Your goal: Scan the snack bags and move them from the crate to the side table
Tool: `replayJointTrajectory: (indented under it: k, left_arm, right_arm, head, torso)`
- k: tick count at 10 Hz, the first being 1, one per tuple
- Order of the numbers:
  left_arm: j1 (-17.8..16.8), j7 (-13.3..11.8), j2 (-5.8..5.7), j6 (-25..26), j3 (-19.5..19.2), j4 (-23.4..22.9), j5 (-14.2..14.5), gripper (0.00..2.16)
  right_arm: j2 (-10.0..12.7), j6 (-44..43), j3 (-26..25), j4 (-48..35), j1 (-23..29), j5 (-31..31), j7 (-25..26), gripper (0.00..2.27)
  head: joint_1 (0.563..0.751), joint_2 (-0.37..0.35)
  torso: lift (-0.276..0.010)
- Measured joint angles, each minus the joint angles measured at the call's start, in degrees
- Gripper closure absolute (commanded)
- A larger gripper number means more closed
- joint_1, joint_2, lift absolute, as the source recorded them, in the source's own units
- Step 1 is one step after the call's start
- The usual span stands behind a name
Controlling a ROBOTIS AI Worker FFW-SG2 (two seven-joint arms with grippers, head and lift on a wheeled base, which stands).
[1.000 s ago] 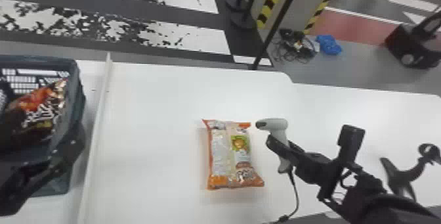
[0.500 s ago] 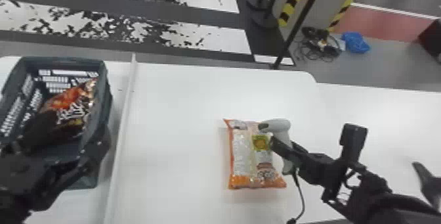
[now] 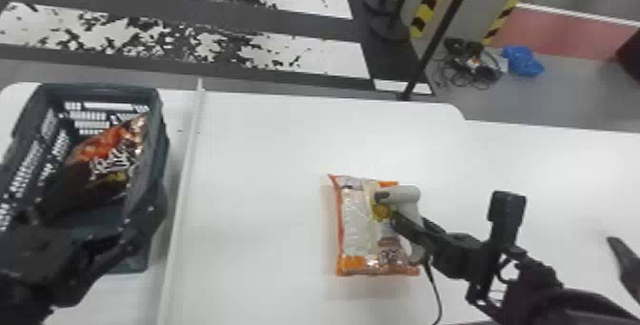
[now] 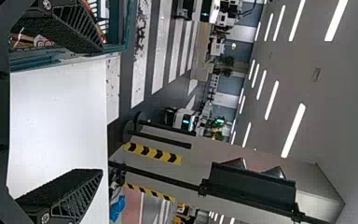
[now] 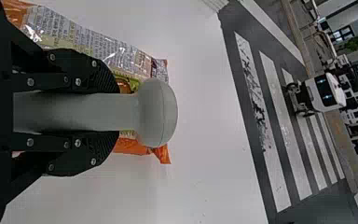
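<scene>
Snack bags: two seen, one lying flat on the white table, one inside the crate.
Floor: dark, with worn white stripes beyond the far edge of the table.
Table: white (image 3: pixel 266 157), with a low raised strip (image 3: pixel 183 186) running between the crate's side and the open middle.
Right-hand table: also white (image 3: pixel 562 171), its far edge set a little nearer the robot.
Crate: dark, slatted sides (image 3: pixel 164 145), standing on the left part of the table.
Left gripper: at the near part of the crate (image 3: pixel 93 207), its fingers spread wide with nothing between them; in the left wrist view one finger overlaps the crate, the other shows against the white tabletop.
Right gripper: above the table bag's right part (image 3: pixel 409 219), fingers closed around the scanner's handle, one on each side.
Crate bag: red and black with white lettering (image 3: pixel 107 157), slanting against the crate's right wall.
Table bag: orange ends, pale printed middle (image 3: pixel 352 224), between the strip and the right-hand table.
Scanner: pale grey, rounded head (image 3: pixel 402 194), over the table bag; whether they touch, I cannot tell.
Cord: thin, black (image 3: pixel 435 290), running from the scanner toward the table's near side.
</scene>
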State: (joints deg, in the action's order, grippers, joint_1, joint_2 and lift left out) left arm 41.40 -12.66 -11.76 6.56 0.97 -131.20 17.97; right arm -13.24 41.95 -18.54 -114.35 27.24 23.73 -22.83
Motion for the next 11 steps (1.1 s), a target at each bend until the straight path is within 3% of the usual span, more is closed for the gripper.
replayJointTrajectory:
  k: [3,5,8,11]
  left_arm:
    - [0.4,0.0,0.32,-0.2,0.0,-0.5,0.0,0.08]
    - [0.6,0.0,0.42,-0.3,0.1,-0.9,0.0,0.08]
    - [1.2,0.0,0.47,-0.4,0.3,-1.2,-0.2,0.08]
    - [2.5,0.1,0.7,-1.3,0.4,-2.0,-0.6,0.08]
  right_arm:
    - [-0.1,0.0,-0.6,-0.4,0.3,0.7,-0.2,2.22]
    - [-0.7,2.0,-4.1,-2.1,0.3,3.2,-0.4,2.22]
    - [-3.3,3.3,-8.3,1.0,-1.7,4.5,-0.4,2.22]
    - [-7.5,-1.7,-9.0,11.4,-4.5,3.7,-0.7,2.22]
  head:
    - [0.695,-0.236]
    - [0.695,-0.258]
    - [0.695,-0.343]
    - [0.695,-0.35]
  torso:
    - [-0.087]
    - [-0.087]
    - [-0.087]
    - [-0.087]
